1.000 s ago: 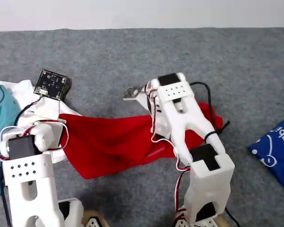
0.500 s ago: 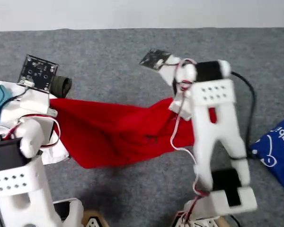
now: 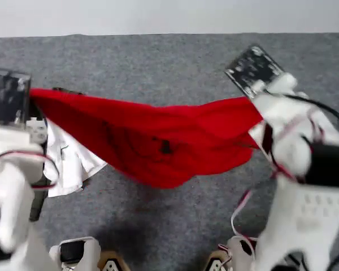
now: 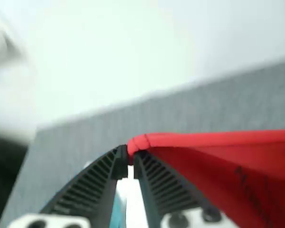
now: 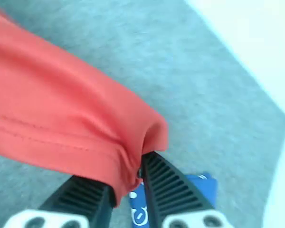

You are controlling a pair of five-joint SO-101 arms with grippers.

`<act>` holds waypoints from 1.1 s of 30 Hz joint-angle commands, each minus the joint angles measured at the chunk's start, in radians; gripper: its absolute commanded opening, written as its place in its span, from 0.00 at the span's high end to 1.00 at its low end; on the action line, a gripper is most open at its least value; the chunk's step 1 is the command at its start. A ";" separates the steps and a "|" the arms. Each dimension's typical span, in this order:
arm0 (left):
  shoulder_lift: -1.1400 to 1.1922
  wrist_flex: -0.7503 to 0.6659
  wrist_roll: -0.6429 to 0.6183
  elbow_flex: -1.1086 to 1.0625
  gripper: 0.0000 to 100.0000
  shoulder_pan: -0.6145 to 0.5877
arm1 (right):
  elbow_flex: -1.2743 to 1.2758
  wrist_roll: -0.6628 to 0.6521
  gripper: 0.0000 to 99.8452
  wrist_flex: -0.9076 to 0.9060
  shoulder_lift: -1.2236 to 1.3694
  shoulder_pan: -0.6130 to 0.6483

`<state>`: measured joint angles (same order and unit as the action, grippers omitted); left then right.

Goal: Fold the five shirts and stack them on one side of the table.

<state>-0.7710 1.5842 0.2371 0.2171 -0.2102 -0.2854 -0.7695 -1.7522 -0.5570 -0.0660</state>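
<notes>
- High view: the red shirt [image 3: 158, 141] hung in the air above the grey counter [image 3: 158, 56], stretched between the left arm [image 3: 11, 175] and the right arm [image 3: 305, 186]. Its upper edge was pulled nearly straight, while the middle sagged down in a belly. From this I judge the shirt light, soft and without any stiffness, so it will take whatever form the holding gives it. A white shirt [image 3: 68, 161] lay crumpled on the counter under the left end. This view gave the whole span and the sag.
- Left wrist view: the left claw [image 4: 128, 159] was pressed together on a rolled edge of the red shirt and pinched a small bunch at the very tips. The cloth ran away from it, tight along the top. A strip of teal cloth [image 4: 116, 216], likely another shirt, showed low between the fingers. The pinch itself was plain here, much closer than from above.
- Right wrist view: the right claw [image 5: 137, 173] pinched the other end of the red shirt at a folded hem, with a stitched seam close to the tips. A hem is doubled and thicker, so I judge it a safer place to hold than a single thin layer, which may slip out. A blue cloth [image 5: 199, 185] with white print lay on the counter beneath this claw.
</notes>
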 commanded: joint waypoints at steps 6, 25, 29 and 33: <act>-0.012 0.117 -0.009 0.300 1.00 0.175 | -0.058 0.020 0.99 0.010 -0.283 -0.143; -0.005 0.123 0.123 0.605 1.00 0.175 | -0.121 0.025 0.99 0.239 -0.486 -0.282; 0.011 0.066 0.092 0.582 1.00 0.175 | -0.222 0.025 0.99 0.208 -0.358 -0.280; 0.057 0.037 0.072 0.575 1.00 0.175 | -0.344 0.038 0.99 0.156 -0.220 -0.275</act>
<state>-0.7633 1.6671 0.3276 0.8002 -0.0384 -0.5386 -0.7557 -1.5758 -0.8853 -0.3330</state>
